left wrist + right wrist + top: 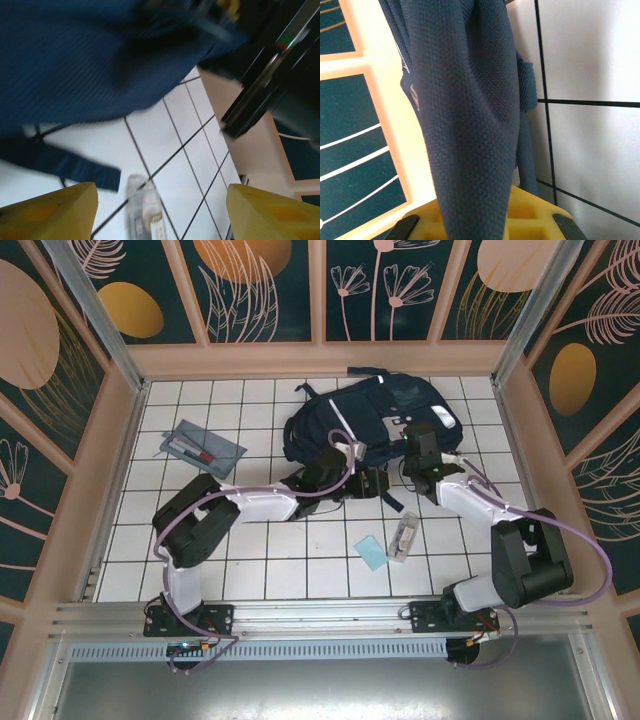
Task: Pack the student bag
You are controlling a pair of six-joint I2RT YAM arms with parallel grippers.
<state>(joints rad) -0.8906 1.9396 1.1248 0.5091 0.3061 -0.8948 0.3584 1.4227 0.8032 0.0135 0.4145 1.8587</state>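
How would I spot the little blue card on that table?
Start at the big navy backpack on the white tiled table. Toward the near edge lies a flat pale-blue card beside a clear plastic case. Unlike the see-through case, it is solid blue and flat.

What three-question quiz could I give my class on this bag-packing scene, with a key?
1. True or false: the left gripper is clamped on the student bag.
2. Choose one. The right gripper is: A wide open; B shut on the student bag's navy fabric; C shut on nothing.
3. Fill in: in the top view, the flat grey pouch lies to the ___ of the student bag.

Key: 1 false, its jaws stand open; 2 B; 3 left.
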